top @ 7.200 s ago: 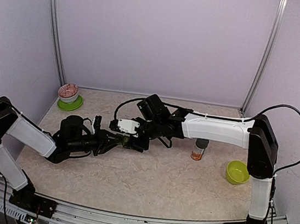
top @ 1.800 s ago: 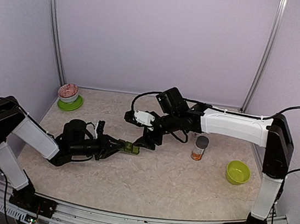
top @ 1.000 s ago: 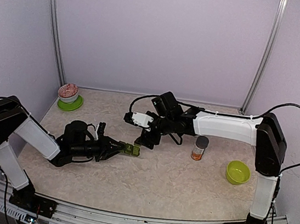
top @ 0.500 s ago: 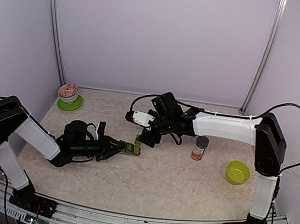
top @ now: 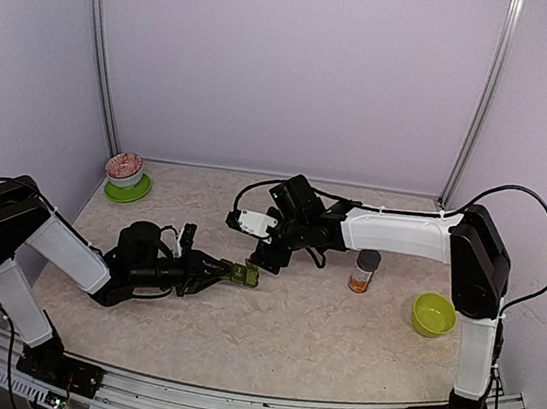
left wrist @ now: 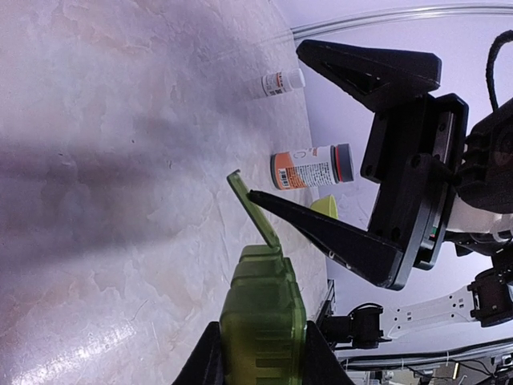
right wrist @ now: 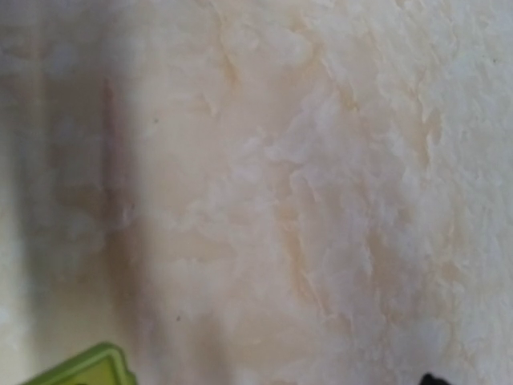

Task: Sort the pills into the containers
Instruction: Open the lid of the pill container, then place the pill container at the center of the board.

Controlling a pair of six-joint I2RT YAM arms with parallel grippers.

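Top view: the left arm (top: 65, 253) reaches low across the table (top: 316, 341) toward its middle, its jaws clenched on the near end of the containers (top: 241, 275), a dark green strip that sticks out beyond the fingertips toward the right arm (top: 396, 233). Whether the strip rests on the table or is held just above it cannot be told. Left wrist view: the containers (left wrist: 263, 321) sit between the two fingers, and the lid (left wrist: 255, 212) of the far compartment stands raised and tilted. The right jaws are spread wide and grasp nothing. The lower finger (left wrist: 329, 241) has its tip just beside the raised lid, contact uncertain, and the upper finger (left wrist: 369, 70) stands well apart above it. Behind them lie an orange-labelled pill bottle (left wrist: 313, 167) with a dark cap, a smaller white bottle (left wrist: 280, 81) farther off, and an edge of the lime bowl (left wrist: 325, 206). In the top view the pill bottle (top: 365, 272) stands upright right of centre, near the right arm, and the lime bowl (top: 433, 314) sits near the table's right edge. A pink bowl (top: 125, 169) on a green saucer (top: 128, 189) occupies the far left corner. Right wrist view: blurred marbled table surface with a green corner of the containers (right wrist: 84, 370) at the lower left edge.
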